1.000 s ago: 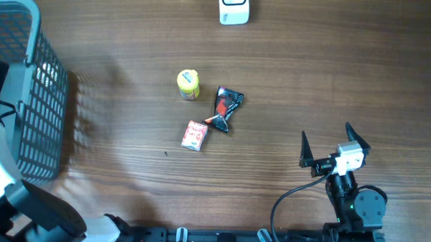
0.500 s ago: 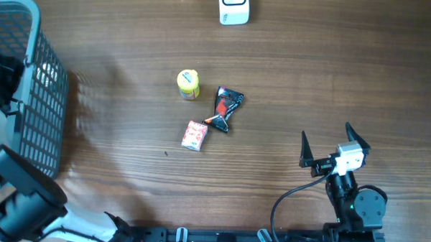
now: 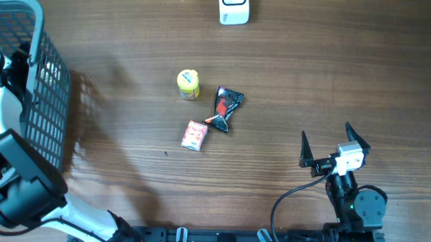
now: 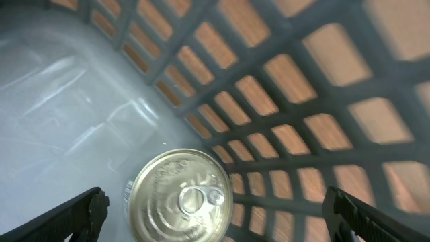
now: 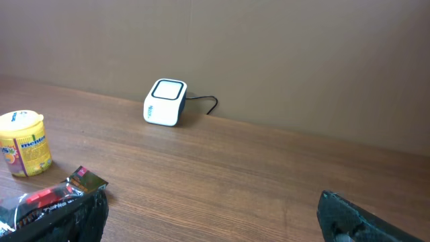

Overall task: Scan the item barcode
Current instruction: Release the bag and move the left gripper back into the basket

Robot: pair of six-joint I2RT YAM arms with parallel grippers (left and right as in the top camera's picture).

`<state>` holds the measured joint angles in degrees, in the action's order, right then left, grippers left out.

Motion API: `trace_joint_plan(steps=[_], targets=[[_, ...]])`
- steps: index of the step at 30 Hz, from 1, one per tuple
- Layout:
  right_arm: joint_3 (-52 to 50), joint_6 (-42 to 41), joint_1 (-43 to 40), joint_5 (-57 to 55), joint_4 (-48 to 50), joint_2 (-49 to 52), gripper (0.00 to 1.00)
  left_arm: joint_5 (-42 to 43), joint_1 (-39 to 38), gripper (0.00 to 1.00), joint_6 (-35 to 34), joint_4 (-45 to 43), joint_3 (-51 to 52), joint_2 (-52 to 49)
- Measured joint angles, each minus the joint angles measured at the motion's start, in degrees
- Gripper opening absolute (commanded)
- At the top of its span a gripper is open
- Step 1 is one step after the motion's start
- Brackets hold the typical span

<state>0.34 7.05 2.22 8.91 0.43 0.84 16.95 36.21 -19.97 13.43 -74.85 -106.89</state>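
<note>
Finds the left gripper, jaws spread wide, down inside the basket just above the tin can standing on its floor, seemingly lined up to grasp it for the scanner far across the bench, and the right gripper idle, likewise spread, empty.

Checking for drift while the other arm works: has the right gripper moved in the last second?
No. The right gripper stays in the same spot, open, well below and right of the white scanner in the overhead view.
</note>
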Motion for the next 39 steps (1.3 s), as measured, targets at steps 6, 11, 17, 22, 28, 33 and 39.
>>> trace_joint_plan(steps=[6,11,17,22,28,33,39], targets=[[0.0,0.0,0.0,0.0,0.0,0.0,1.0,-1.27,-0.22,1.0,0.39,0.09,-0.35,-1.14],[0.0,0.0,0.0,0.0,0.0,0.0,1.0,-3.04,-0.22,1.0,1.33,1.03,-0.57,-1.68],[0.0,0.0,0.0,0.0,0.0,0.0,1.0,-3.82,-0.22,1.0,1.95,1.88,-1.27,-5.22],[0.0,0.0,0.0,0.0,0.0,0.0,1.0,-4.09,-0.2,1.0,2.16,1.77,-1.16,-7.43],[0.0,0.0,0.0,0.0,0.0,0.0,1.0,-4.96,-0.2,1.0,3.21,2.58,-1.14,-7.52],[0.0,0.0,0.0,0.0,0.0,0.0,1.0,-5.25,-0.2,1.0,3.39,2.82,-1.14,-7.52],[0.0,0.0,0.0,0.0,0.0,0.0,1.0,-7.54,-0.26,1.0,3.43,3.58,-1.11,-7.54]])
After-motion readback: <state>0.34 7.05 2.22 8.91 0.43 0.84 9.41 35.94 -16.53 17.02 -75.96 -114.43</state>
